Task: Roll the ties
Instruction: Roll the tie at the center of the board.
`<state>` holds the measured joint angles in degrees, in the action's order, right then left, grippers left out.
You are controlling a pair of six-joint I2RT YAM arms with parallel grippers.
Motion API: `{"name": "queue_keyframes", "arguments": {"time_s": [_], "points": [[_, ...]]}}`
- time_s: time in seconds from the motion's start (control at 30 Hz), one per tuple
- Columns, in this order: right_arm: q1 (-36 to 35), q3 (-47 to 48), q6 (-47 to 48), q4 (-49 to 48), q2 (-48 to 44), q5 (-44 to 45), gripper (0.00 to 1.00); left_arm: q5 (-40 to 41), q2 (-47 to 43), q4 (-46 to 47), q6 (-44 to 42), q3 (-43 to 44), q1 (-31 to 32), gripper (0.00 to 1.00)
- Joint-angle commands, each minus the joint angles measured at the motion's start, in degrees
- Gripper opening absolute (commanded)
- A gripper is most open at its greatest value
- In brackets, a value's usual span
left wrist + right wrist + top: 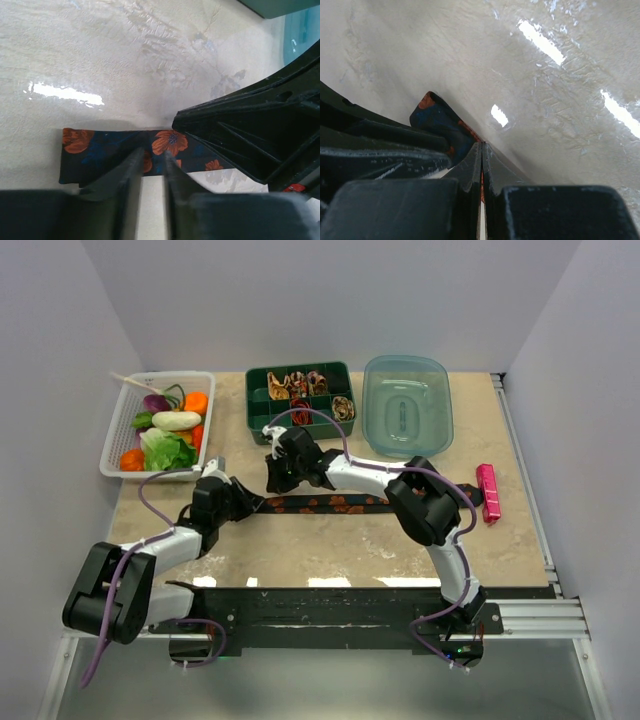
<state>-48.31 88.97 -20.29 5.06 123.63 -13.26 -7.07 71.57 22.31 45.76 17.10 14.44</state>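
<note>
1. Looking down from the top camera, the long tie (330, 504) lies flat across the middle of the table (330, 550), dark with orange flowers. The left gripper (256, 504) sits at its left end, and the right gripper (274, 483) points down just beside it. At the back, coiled ties (300, 383) fill a green tray (257, 412).
2. Left wrist: its fingers (131, 172) stand a narrow gap apart, tips at the tie's near edge, with pale table showing between them. No firm pinch is visible. The right gripper's black body stands over the tie to the right.
3. Right wrist: its fingers (470, 167) are pressed together. A raised fold of the tie lies just left of them. Whether fabric is caught in the seam cannot be told.
</note>
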Motion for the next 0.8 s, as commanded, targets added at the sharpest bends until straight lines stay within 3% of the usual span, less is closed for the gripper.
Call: {"name": "queue_keyframes", "arguments": {"time_s": [0.0,0.03,0.1,0.77], "points": [[-0.11,-1.16,0.08,-3.65,-3.75,-3.61,0.00,0.13,1.55,3.45,1.70,-0.40,0.33,0.10],[-0.20,-1.34,-0.09,-3.91,-3.75,-4.58,0.00,0.30,1.64,3.45,1.62,-0.49,0.33,0.04],[-0.38,-1.60,-0.18,-4.62,-3.49,-5.20,0.00,0.48,2.25,3.36,1.62,-0.32,0.33,0.00],[-2.49,-0.55,-1.06,-5.41,2.84,-7.05,0.00,1.45,-0.90,-1.82,0.91,2.40,0.33,0.02]]}}
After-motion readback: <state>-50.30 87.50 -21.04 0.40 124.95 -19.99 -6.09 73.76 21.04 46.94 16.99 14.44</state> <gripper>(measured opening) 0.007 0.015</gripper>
